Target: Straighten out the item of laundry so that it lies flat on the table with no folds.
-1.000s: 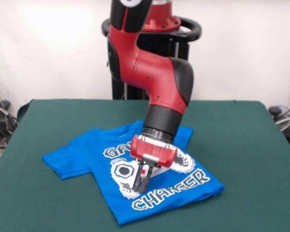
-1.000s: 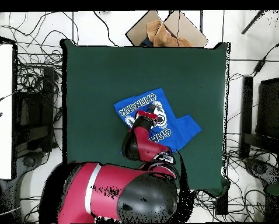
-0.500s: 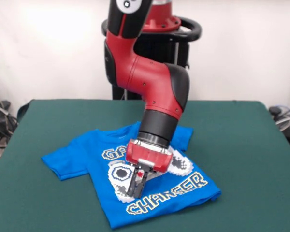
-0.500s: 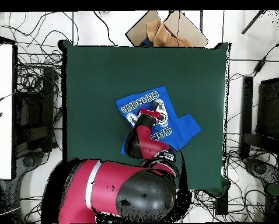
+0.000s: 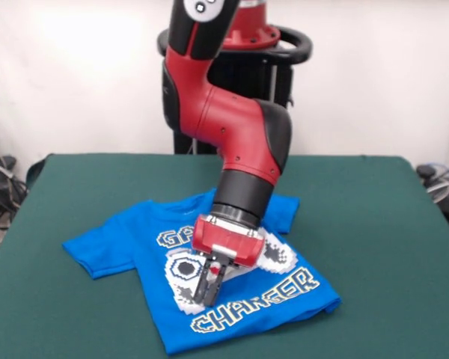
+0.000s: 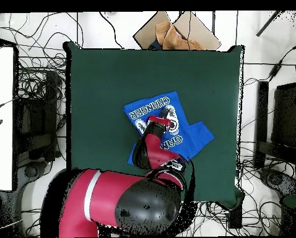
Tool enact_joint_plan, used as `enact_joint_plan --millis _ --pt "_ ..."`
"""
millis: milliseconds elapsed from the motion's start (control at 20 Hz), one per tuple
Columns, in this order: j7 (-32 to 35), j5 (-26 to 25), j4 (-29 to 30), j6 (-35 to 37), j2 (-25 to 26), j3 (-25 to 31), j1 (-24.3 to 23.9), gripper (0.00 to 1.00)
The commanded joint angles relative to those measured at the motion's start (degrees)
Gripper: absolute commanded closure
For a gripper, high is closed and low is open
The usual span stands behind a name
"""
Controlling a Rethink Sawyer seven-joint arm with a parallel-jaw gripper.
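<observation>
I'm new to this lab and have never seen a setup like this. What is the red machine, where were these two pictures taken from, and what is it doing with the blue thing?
The red and black machine is a robot arm. One picture looks at it from across the table; the other looks straight down from above, so the arm's bulky joints fill the lower part there. On the dark green table lies a small blue T-shirt printed with a game controller and "GAME CHANGER". At the arm's tip is its grasping part, the end effector, pressed down on the middle of the shirt's print with its two fingers close together, apparently pinching the cloth. The shirt looks mostly spread out, though the side behind the arm is hidden in the front view.
</observation>
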Motion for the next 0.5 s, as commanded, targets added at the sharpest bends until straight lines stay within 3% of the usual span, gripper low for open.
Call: enact_joint_plan --millis 50,300,500 --pt "3.9 4.4 -4.8 -1.8 2.3 -1.4 1.2 1.00" --pt "4.2 1.5 -5.6 0.1 1.1 -1.8 0.4 1.00" --pt "3.4 3.3 -5.5 -2.0 1.7 -3.6 1.6 1.00"
